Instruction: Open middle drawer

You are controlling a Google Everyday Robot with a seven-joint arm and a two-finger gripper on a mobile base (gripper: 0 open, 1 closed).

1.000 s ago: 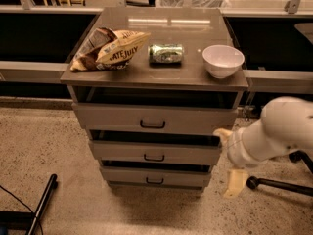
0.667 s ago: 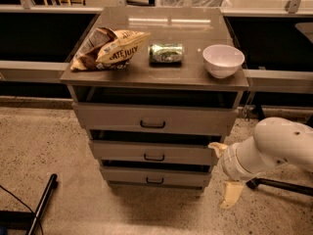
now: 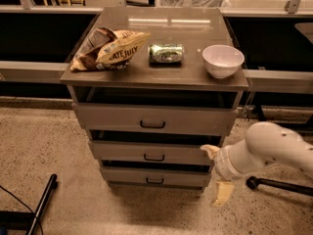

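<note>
The middle drawer (image 3: 122, 152) is the second of three grey drawers in a small cabinet, with a small black bar handle (image 3: 154, 157). Its front stands a little forward of the cabinet, with a dark gap above it. My gripper (image 3: 216, 173) is at the cabinet's lower right corner, just right of the middle drawer's front edge. Its two cream fingers (image 3: 223, 193) are spread apart, open and empty. It is well to the right of the handle.
The top drawer (image 3: 112, 117) and bottom drawer (image 3: 122, 176) also stand slightly forward. On the cabinet top (image 3: 166, 77) lie a chip bag (image 3: 110, 49), a green can (image 3: 166, 53) and a white bowl (image 3: 223, 60). A black pole (image 3: 41, 203) lies on the floor at the left.
My arm has moved down, keeping the gripper near the cabinet's lower right corner. The drawers have not moved.
</note>
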